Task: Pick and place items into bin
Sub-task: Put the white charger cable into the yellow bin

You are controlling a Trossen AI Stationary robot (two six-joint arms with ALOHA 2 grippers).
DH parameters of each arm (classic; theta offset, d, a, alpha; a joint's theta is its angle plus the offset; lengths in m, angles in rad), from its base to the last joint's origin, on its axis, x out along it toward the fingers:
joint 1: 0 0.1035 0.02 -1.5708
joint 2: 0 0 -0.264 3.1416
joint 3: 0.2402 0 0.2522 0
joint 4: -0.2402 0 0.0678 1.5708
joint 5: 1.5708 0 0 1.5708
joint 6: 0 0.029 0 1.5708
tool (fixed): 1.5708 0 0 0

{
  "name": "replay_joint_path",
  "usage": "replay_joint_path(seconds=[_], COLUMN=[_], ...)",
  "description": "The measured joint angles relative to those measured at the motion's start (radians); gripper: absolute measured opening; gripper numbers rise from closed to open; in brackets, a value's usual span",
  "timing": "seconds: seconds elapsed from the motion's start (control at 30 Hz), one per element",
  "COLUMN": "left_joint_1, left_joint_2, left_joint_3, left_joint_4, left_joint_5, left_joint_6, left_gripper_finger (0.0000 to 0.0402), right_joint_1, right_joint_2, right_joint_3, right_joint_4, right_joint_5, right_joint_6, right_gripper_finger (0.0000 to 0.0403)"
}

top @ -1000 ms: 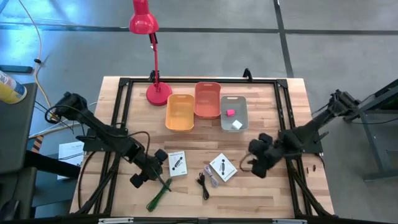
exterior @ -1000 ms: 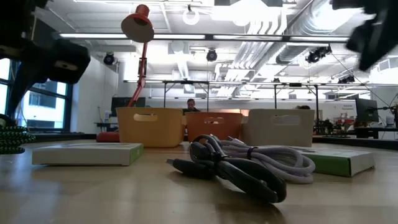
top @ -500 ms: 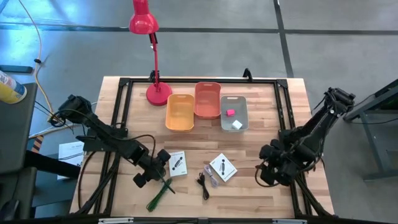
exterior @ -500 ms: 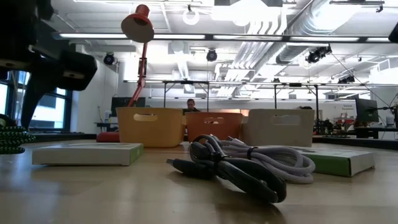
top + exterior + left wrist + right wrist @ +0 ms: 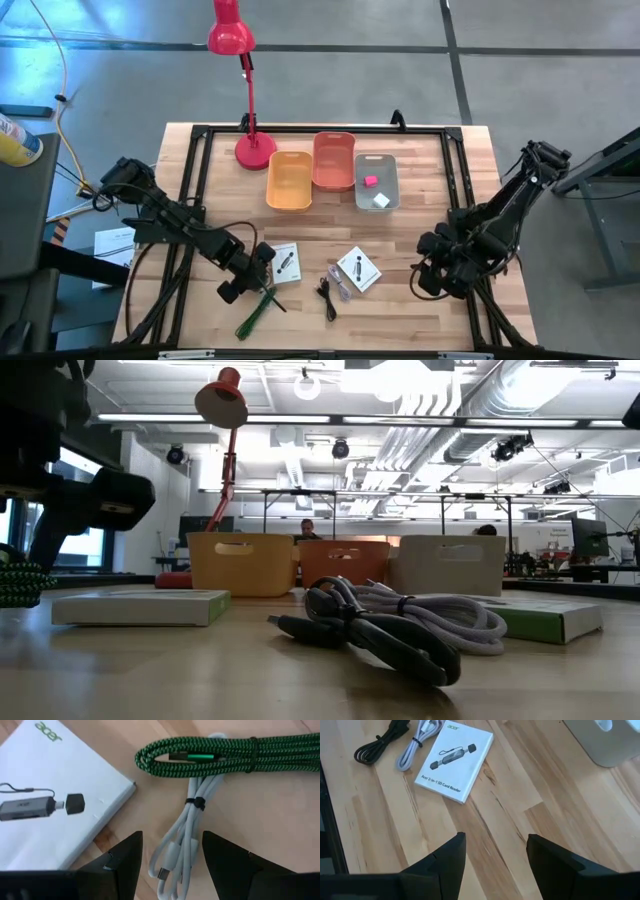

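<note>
Hovering low beside the white box [image 5: 45, 805], the left gripper [image 5: 172, 865] gapes empty over a grey cable [image 5: 185, 840], green cable [image 5: 235, 752] just beyond.

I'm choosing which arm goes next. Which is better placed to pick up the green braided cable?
Left, probably: the left gripper hangs open beside the green braided cable; the right gripper sits across the table.

The white box [image 5: 47, 795] runs off the picture's edge in the left wrist view. The green cable [image 5: 225, 752] is cut off too. The grey bin [image 5: 615, 740] doesn't show at all.
</note>
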Motion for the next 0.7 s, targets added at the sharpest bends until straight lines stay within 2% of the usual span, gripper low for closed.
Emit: replay_joint_path(seconds=[0.2,0.3,0.7], left_joint_1=[0.0,0.0,0.0], left_joint_2=[0.0,0.001,0.006], left_joint_3=[0.0,0.0,0.0], left_joint_4=[0.006,0.005,-0.003], left_joint_5=[0.002,0.019,0.049], left_joint_6=[-0.005,-0.006,-0.005], left_gripper_finger=[0.0192,0.0176,0.0032], right_joint_1=[-0.003,-0.003,-0.003], right_joint_2=[0.0,0.0,0.0], right_joint_3=[0.0,0.0,0.0], right_joint_4=[-0.001,0.0,0.004], right_joint_5=[0.013,0.023,0.026], right_joint_6=[0.0,0.002,0.01], right_gripper_finger=[0.0199,0.0199,0.0199])
